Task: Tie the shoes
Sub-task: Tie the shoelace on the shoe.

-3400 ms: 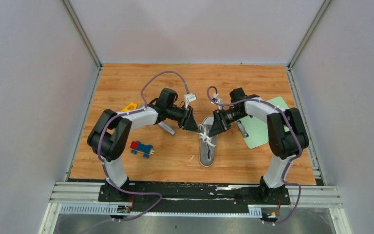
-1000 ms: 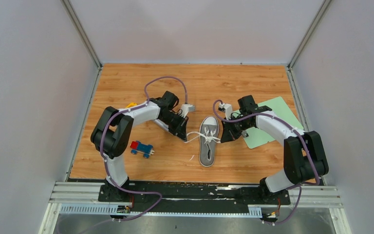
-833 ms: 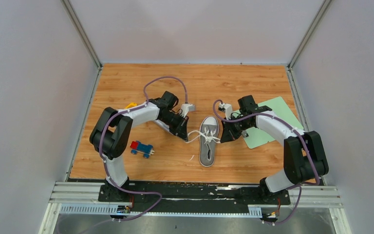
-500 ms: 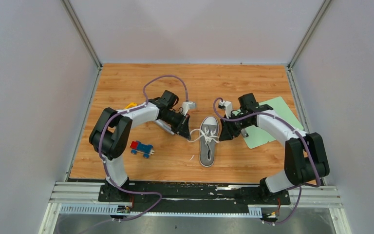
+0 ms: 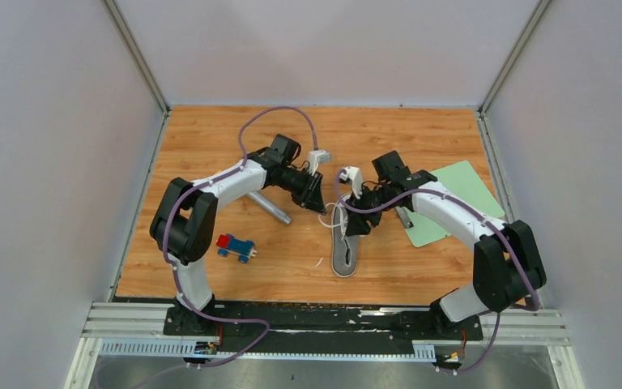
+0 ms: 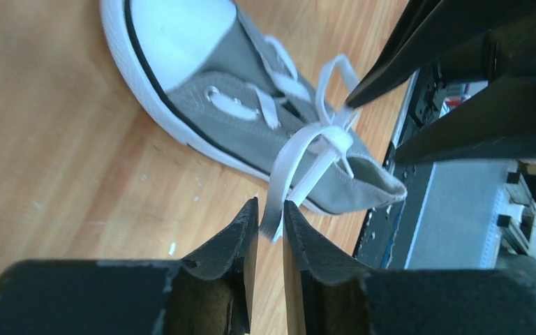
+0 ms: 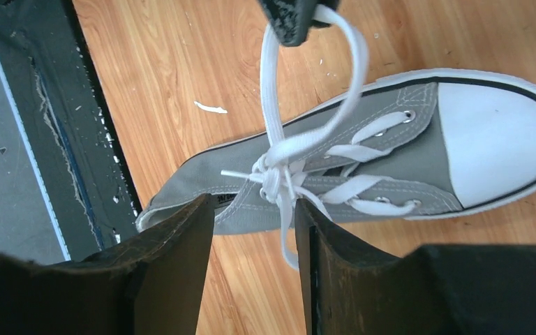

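Note:
The grey sneaker (image 5: 342,253) lies mid-table with its heel toward me; its toe end is hidden under the grippers. It also shows in the left wrist view (image 6: 202,91) and the right wrist view (image 7: 419,157). My left gripper (image 5: 318,200) (image 6: 270,213) is shut on a loop of white lace (image 6: 300,157), held up beside the shoe's left. My right gripper (image 5: 353,224) (image 7: 251,209) is open just above the shoe's ankle opening. A lace knot (image 7: 273,174) sits just beyond its jaws, and a loose lace end (image 7: 286,241) hangs against one finger (image 7: 314,244).
A metal cylinder (image 5: 274,210) and a blue-and-red toy car (image 5: 235,246) lie left of the shoe. A green mat (image 5: 445,203) with a small metal tool (image 5: 405,217) lies at the right. A white scrap (image 5: 319,262) lies near the heel.
Both grippers moved in toward the shoe. The left carried its lace from the shoe's left forward and right, so the taut lace is now a slack loop. The right moved left over the shoe.

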